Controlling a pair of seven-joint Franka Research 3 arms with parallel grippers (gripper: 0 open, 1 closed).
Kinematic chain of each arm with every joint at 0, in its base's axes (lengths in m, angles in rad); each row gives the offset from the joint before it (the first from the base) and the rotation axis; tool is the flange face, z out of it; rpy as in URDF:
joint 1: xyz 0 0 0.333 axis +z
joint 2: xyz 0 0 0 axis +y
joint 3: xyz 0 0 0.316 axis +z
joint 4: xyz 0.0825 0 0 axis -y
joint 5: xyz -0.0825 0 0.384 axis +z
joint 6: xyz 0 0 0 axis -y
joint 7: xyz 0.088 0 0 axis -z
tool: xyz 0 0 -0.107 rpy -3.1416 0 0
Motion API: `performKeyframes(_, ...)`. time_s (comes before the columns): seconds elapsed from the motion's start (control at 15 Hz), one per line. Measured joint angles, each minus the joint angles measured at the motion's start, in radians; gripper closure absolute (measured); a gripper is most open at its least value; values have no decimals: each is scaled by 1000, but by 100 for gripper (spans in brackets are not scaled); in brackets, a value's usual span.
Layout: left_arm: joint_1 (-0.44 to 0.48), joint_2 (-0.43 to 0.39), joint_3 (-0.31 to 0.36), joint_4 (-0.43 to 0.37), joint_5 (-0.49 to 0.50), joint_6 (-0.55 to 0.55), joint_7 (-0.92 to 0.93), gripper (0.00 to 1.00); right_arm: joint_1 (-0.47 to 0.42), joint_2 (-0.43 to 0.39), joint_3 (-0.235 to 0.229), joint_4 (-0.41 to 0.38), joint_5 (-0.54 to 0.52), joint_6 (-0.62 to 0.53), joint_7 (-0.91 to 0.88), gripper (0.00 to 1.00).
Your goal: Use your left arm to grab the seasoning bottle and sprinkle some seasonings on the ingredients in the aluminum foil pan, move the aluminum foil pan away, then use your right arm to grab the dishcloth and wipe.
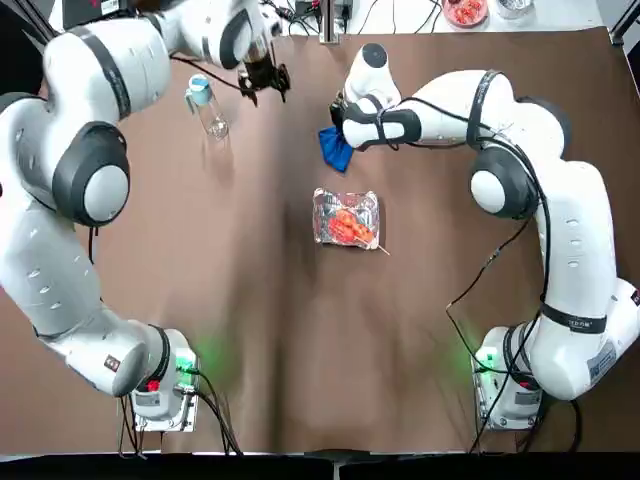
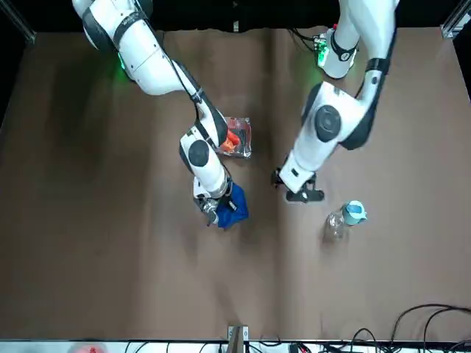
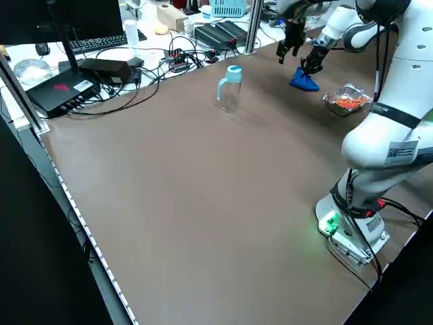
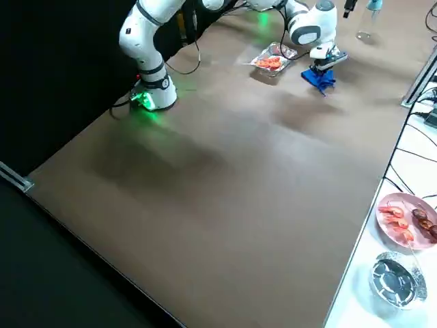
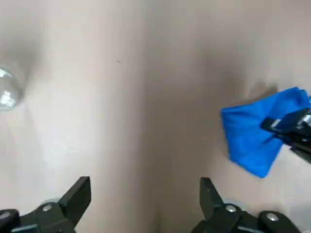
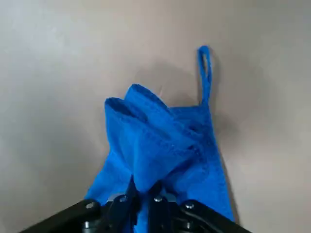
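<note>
Gently, I'd sweep the dishcloth (image 6: 165, 145) in flat, light strokes, my right gripper (image 6: 143, 194) pinching its gathered middle, the cloth spreading beneath the fingertips; the foil pan (image 1: 346, 219) sits near, on the base side.

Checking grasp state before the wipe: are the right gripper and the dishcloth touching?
Touching. The right wrist view shows the right gripper with its fingers closed on bunched dishcloth.
</note>
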State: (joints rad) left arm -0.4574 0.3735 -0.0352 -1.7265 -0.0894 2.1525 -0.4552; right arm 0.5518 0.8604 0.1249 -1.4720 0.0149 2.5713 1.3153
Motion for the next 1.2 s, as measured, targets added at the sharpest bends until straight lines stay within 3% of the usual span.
performKeyframes(0.33,81,-13,0,157,0,-258,170,1,-99,-1,2,1,2,-70,-105,90)
performKeyframes(0.6,134,-100,0,200,23,-385,295,1,-158,-2,38,1,5,-88,-152,90)
performKeyframes(0.93,159,-233,0,202,223,-439,358,1,-121,-1,65,1,5,-87,-131,90)
performKeyframes(1.2,165,-300,-1,201,225,-494,357,1,-43,1,65,1,4,-23,-71,90)
